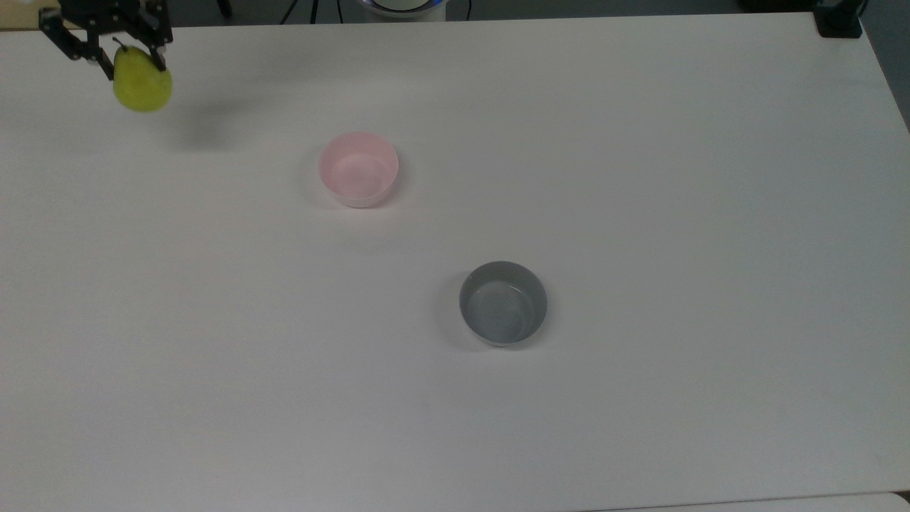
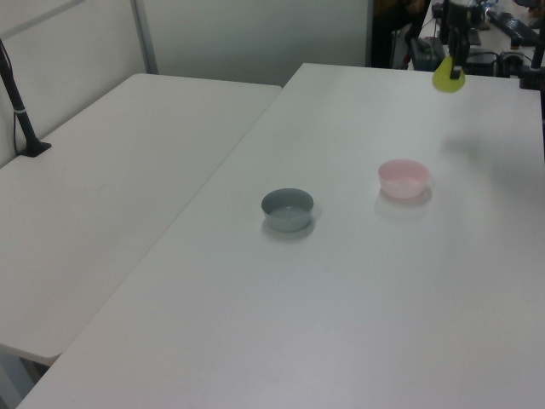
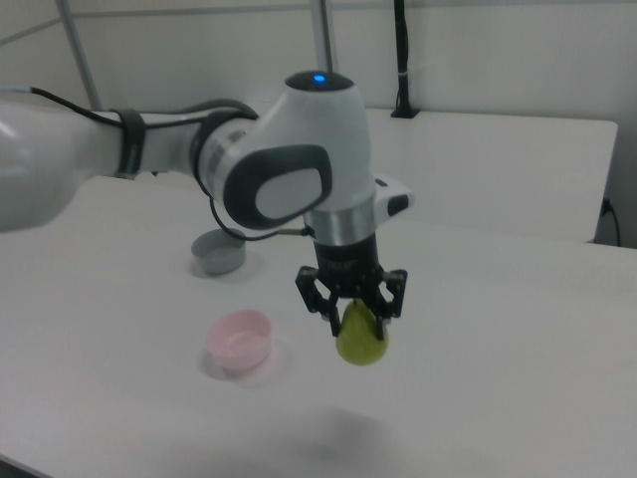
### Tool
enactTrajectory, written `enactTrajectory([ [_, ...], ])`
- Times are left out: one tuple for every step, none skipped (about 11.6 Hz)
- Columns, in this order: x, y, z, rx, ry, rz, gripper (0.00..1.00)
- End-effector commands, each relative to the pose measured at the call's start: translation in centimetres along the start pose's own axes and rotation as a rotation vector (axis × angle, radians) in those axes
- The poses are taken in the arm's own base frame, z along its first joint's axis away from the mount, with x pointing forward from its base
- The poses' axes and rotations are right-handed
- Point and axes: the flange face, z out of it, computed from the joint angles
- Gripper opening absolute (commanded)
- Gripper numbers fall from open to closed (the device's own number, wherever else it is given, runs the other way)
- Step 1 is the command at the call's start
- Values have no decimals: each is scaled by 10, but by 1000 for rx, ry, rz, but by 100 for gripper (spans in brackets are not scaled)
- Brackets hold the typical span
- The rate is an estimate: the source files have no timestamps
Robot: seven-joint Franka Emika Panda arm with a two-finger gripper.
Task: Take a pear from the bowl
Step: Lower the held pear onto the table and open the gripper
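Observation:
A yellow-green pear hangs in the air above the white table, held near its stem end by my gripper, which is shut on it. In the top view it is at the upper left, well to the left of the pale pink bowl. The pink bowl stands empty on the table. In the right view the pear hangs to the right of the bowl, and a faint shadow lies on the table below it.
An empty grey bowl stands on the white table, toward the top view's lower right of the pink bowl. A second white table adjoins at the left view's left.

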Motion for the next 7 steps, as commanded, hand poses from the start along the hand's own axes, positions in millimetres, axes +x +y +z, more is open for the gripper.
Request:
enactTrajectory([
  [6,12,39,-5,-6,8,0],
  [6,13,50,-16,1,16,0],
  [6,14,63,-23,6,24,0],
  [3,17,77,-20,0,30,0],
  [-1,23,86,-22,-1,43,0],
  [-4,25,100,-13,-11,48,0],
  [-6,28,108,-15,-13,54,0],
])
